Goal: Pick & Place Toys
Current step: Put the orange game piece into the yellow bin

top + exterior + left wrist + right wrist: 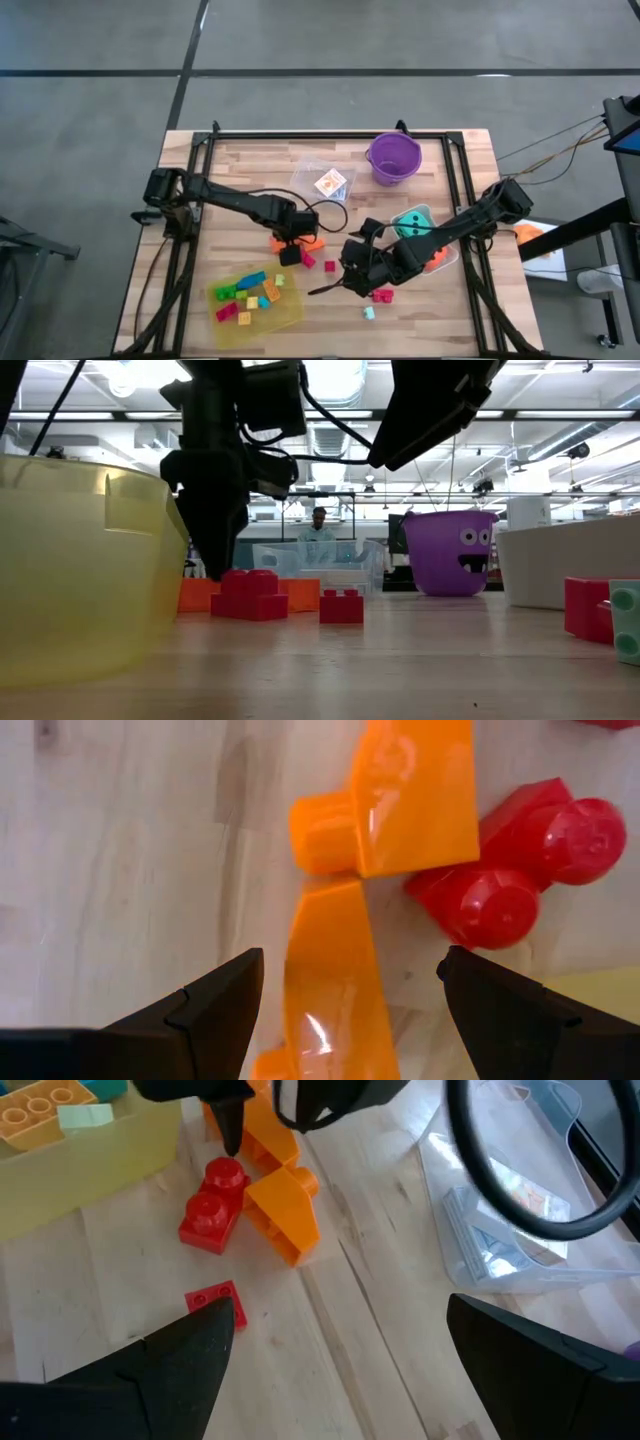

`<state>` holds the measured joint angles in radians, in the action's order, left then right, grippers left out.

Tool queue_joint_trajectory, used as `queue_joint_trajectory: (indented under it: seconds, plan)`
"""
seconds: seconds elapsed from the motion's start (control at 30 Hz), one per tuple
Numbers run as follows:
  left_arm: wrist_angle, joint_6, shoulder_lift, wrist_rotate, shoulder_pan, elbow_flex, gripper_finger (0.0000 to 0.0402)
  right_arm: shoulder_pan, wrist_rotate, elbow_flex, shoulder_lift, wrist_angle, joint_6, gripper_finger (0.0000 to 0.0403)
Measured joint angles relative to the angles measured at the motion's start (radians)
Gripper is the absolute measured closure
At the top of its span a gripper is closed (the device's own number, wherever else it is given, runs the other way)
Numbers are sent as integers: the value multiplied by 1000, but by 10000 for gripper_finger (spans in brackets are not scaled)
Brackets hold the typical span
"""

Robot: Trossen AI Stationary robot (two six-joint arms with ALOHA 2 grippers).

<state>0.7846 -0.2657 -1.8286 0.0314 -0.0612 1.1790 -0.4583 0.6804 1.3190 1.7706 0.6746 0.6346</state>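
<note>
High view is showing a flat yellow tray [290, 312] lying near the front left of the table [240, 170], and it is holding a cluster of small bricks [248, 290] in green, blue, yellow, orange and pink. A clear plastic tub [322, 172] is sitting toward the back, with a small card pack [330, 184] inside it; print on the pack is showing, but it is too small to read. Beside it, the purple bucket [394, 158] is standing upright, and the low view is showing a cartoon face with eyes and a toothy mouth on its side. A teal die [411, 222] is resting in a pale container at the right edge.

The left gripper [292, 238] is hovering low over two orange wedge pieces [375, 860], its fingers spread wide on either side of one wedge and holding nothing. A red brick [515, 855] is lying just beside the wedges. The right gripper [352, 262] is hanging above the table's middle, fingers wide apart and empty, with a smaller red brick [212, 1298] lying ahead of it.
</note>
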Motion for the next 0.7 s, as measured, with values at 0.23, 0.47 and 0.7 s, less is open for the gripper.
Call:
queue_joint_trajectory:
  seconds: [0.23, 0.47, 0.7]
  plan:
    - [15, 6, 0, -1, 27, -5, 101, 0, 0, 0, 0, 0, 0, 42]
    - [19, 9, 0, 13, 35, -5, 101, 0, -1, -1, 0, 0, -4, 42]
    - [20, 23, -40, 14, 29, 2, 101, 0, -1, -1, 0, 0, -8, 42]
